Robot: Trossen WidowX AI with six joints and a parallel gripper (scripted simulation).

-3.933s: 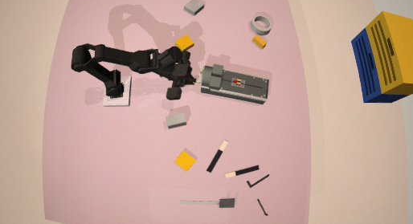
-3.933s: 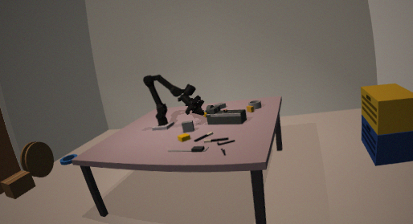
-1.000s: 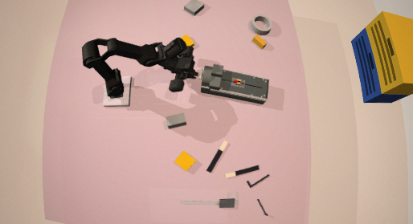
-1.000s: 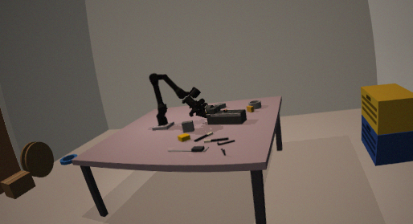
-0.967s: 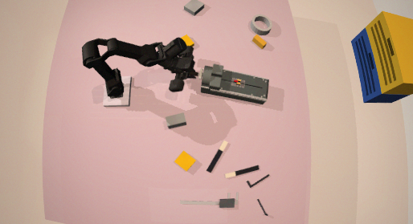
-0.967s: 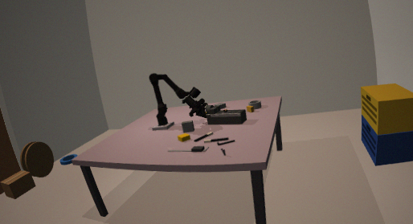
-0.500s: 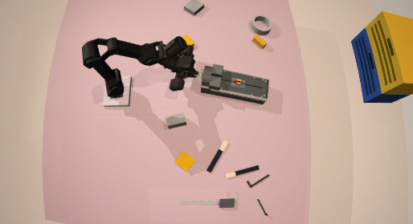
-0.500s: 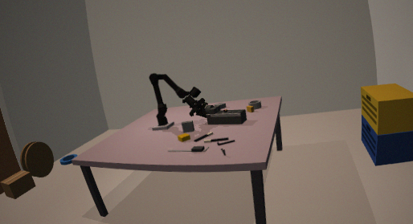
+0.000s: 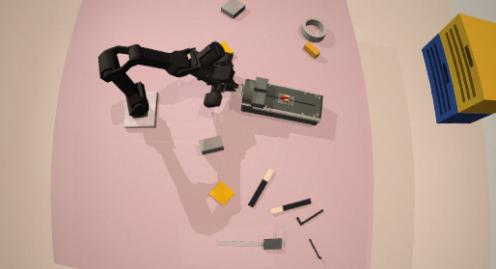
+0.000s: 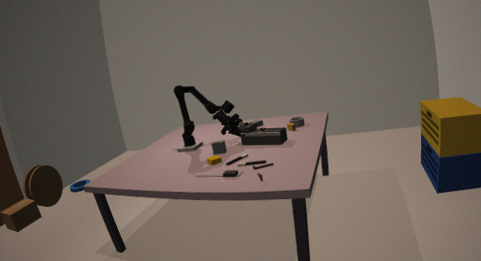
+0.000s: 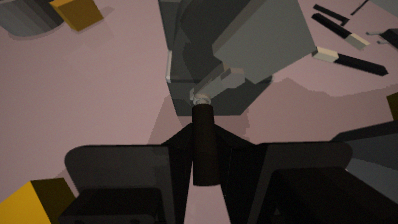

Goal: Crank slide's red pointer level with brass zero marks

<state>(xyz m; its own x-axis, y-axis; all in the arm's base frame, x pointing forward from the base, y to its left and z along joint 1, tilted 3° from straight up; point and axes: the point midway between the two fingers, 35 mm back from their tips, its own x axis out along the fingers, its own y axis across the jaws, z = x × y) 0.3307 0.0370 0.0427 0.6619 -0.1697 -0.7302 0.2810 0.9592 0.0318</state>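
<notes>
The machine, a long dark grey box (image 9: 301,114) (image 10: 264,137) (image 11: 220,102), stands on the pink table with a raised grey block at its left end. My gripper (image 9: 237,87) (image 11: 201,127) is shut on the dark cylindrical crank handle (image 11: 204,172) at that end. A light grey crank arm (image 11: 220,85) runs from the handle up and right in the wrist view. The red pointer (image 9: 283,97) shows small on the top face, close beside the brass marks (image 9: 287,99). Whether they are level is too small to tell. The wrist view does not show the pointer.
A grey block (image 9: 211,145) (image 10: 218,147) and a yellow block (image 9: 222,193) (image 10: 213,160) lie on the near side. Another yellow block (image 9: 227,48) (image 11: 30,202) lies beside the gripper. A grey ring (image 9: 314,30) and an orange block (image 9: 312,50) are beyond the machine. Pens and a caliper (image 9: 272,244) lie nearer.
</notes>
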